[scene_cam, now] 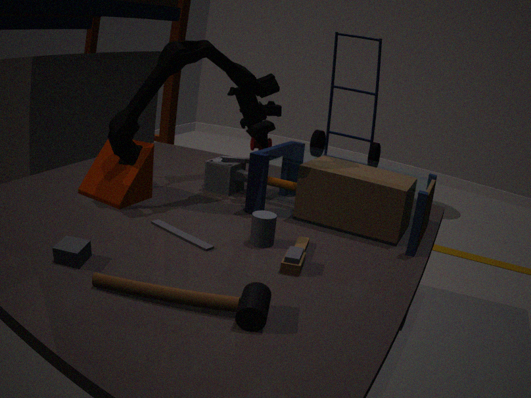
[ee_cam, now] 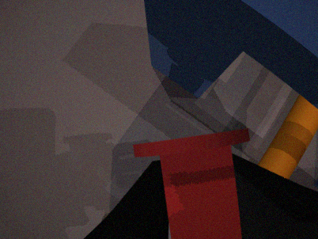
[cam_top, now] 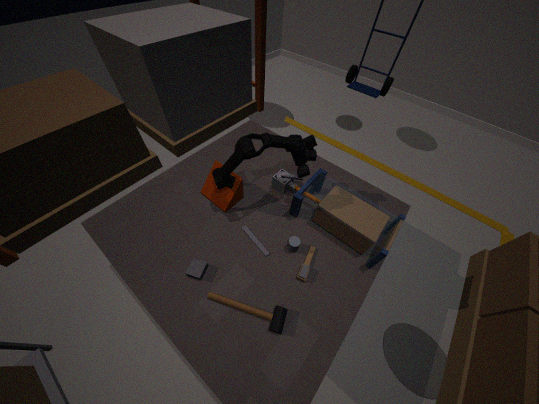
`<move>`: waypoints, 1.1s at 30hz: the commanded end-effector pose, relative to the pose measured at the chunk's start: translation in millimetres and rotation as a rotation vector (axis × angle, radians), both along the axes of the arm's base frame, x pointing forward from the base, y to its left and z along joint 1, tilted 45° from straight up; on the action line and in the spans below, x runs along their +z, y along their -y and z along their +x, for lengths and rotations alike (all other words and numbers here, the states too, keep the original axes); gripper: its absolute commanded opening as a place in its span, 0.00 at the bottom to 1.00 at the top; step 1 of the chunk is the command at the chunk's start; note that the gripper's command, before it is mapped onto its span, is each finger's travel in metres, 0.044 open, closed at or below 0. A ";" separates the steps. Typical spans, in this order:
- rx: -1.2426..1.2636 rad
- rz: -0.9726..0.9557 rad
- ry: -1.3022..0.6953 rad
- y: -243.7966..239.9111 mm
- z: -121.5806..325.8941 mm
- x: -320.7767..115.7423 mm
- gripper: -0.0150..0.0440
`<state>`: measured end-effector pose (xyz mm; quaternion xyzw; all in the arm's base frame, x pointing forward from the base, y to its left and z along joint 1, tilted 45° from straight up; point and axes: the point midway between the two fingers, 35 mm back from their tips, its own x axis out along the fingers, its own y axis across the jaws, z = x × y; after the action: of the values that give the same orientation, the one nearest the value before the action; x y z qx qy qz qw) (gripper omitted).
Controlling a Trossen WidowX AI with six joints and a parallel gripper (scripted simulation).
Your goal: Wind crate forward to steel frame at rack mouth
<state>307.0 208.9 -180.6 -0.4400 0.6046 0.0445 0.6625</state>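
My gripper (cam_top: 303, 172) (scene_cam: 261, 138) (ee_cam: 190, 165) is shut on the red knob (scene_cam: 254, 144) (ee_cam: 202, 206) of the winch handle. The handle's grey arm (cam_top: 292, 177) (scene_cam: 236, 159) runs from the top of the grey winch (cam_top: 279, 183) (scene_cam: 216, 177) towards the near blue frame (cam_top: 308, 185) (scene_cam: 256, 182) (ee_cam: 213, 36). The key end in the hole is too small to make out. An orange strap (cam_top: 308, 195) (scene_cam: 280, 183) (ee_cam: 290, 142) runs through that frame to the tan crate (cam_top: 354, 211) (scene_cam: 351, 201). The crate looks flat, with a gap between its front and the frame.
A second blue frame (cam_top: 376, 256) (scene_cam: 416, 226) stands at the crate's far end. On the bench lie a mallet (cam_top: 277, 319) (scene_cam: 253, 306), a brush-like tool (cam_top: 304, 272) (scene_cam: 294, 254), a flat bar (cam_top: 255, 240) (scene_cam: 182, 234), a dark block (cam_top: 197, 268) (scene_cam: 71, 251) and an upright cylinder (cam_top: 294, 243) (scene_cam: 263, 230).
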 end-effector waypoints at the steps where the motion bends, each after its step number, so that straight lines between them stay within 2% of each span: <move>1: 0.008 0.025 -0.027 -13.2 -13.6 -11.5 0.25; 33: 0.008 0.029 -0.029 -36.0 -47.7 -27.2 0.25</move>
<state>274.1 239.8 -202.2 -0.4348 0.6018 0.0527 0.6679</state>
